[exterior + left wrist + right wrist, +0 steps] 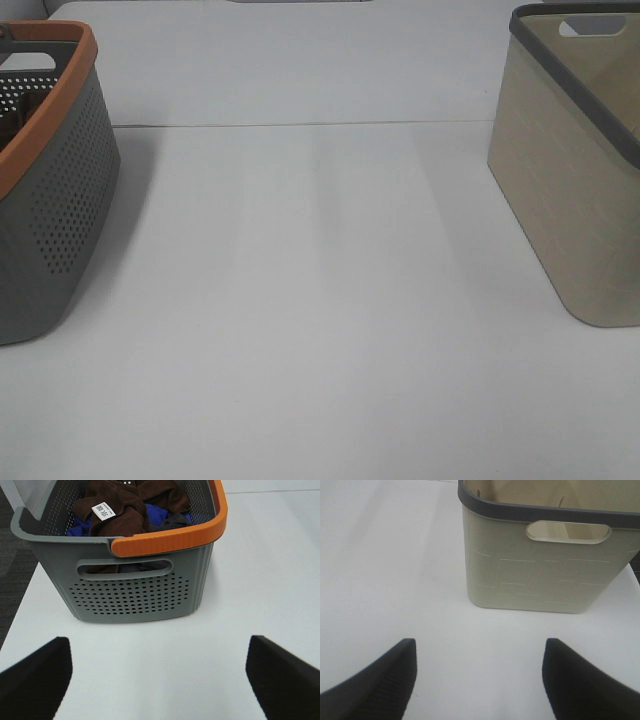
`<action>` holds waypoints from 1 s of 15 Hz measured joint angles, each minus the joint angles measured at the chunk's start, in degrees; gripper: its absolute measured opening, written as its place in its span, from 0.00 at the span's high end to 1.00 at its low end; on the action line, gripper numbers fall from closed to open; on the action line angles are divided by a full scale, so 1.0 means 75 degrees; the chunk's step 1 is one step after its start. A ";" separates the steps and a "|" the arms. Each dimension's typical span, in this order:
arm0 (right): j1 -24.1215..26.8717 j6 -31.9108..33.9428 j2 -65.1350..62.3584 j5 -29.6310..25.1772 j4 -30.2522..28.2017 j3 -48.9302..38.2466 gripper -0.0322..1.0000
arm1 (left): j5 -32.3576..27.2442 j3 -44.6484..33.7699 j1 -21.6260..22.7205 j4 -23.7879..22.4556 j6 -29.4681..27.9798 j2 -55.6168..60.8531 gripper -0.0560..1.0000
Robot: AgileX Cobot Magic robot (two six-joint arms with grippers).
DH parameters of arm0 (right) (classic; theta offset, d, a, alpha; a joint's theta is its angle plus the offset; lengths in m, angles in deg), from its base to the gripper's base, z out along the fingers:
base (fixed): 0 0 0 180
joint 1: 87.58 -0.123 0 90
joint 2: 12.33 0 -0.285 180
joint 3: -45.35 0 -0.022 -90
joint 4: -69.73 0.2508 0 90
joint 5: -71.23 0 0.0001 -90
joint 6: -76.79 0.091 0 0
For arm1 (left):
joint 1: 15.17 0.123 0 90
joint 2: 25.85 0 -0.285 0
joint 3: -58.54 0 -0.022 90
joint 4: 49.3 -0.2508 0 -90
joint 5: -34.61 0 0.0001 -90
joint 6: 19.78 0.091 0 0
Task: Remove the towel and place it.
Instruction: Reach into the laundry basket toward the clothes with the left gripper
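The dark brown towel [125,507] with a small white label [103,511] lies crumpled in the grey basket with an orange rim [135,587], on top of blue and dark cloths. That basket also shows at the left edge of the high view [55,200]; the towel is partly hidden there. My left gripper [159,677] is open and empty, over the table just in front of the basket's handle side. My right gripper [479,677] is open and empty, in front of the beige basket [545,555]. Neither gripper shows in the high view.
The beige basket with a dark grey rim [575,170] stands at the right of the white table [320,320] and looks empty inside. A seam [300,126] runs across the table at the back. Dark floor [10,575] lies past the table's left edge.
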 joint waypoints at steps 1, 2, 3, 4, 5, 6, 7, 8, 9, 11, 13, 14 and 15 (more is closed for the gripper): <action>0.0000 0.0000 0.0000 0.0000 0.0000 0.0000 0.31 | 0.0000 0.0000 0.0000 0.0000 0.0000 0.0000 0.10; 0.0000 0.0000 0.0000 0.0000 0.0000 0.0000 0.31 | 0.0000 0.0000 0.0000 0.0000 0.0000 0.0000 0.10; 0.0000 0.0000 0.0000 0.0000 0.0000 0.0000 0.31 | 0.0000 0.0000 0.0000 0.0008 -0.0061 0.0000 0.10; 0.0000 0.0000 0.0000 0.0000 0.0000 0.0000 0.31 | 0.0008 0.0023 0.0000 0.0000 -0.0084 0.0008 0.10; 0.0000 0.0000 0.0000 0.0000 0.0000 0.0000 0.31 | 0.0130 0.0122 0.0000 -0.0008 -0.0107 0.0008 0.10; 0.0000 0.0000 0.0000 0.0000 0.0000 0.0000 0.31 | 0.0451 0.0229 0.0000 -0.0046 -0.0115 -0.0099 0.10; 0.0000 0.0000 0.0000 0.0000 0.0000 0.0000 0.31 | 0.1329 0.0283 0.0000 -0.0145 -0.0138 -0.0695 0.11; 0.0000 0.0000 0.0000 0.0000 0.0000 0.0000 0.31 | 0.1581 0.0283 0.0000 -0.0160 -0.0138 -0.0932 0.11; 0.0000 0.0000 0.0000 0.0000 0.0000 0.0000 0.31 | 0.2086 0.0283 0.0000 -0.0160 -0.0160 -0.1406 0.12; 0.0000 0.0000 0.0000 0.0000 0.0000 0.0000 0.31 | 0.3316 0.0283 0.0000 -0.0107 -0.0183 -0.2597 0.14; 0.0000 0.0000 0.0000 0.0000 0.0000 0.0000 0.31 | 0.4584 0.0298 0.0000 0.0145 -0.0397 -0.3904 0.16; 0.0000 0.0000 0.0000 0.0000 0.0000 0.0000 0.31 | 0.5103 0.0367 0.0000 0.0313 -0.0596 -0.4561 0.17; 0.0000 0.0000 0.0000 0.0000 0.0000 0.0000 0.31 | 0.5531 0.0535 0.0000 0.0435 -0.0749 -0.5210 0.17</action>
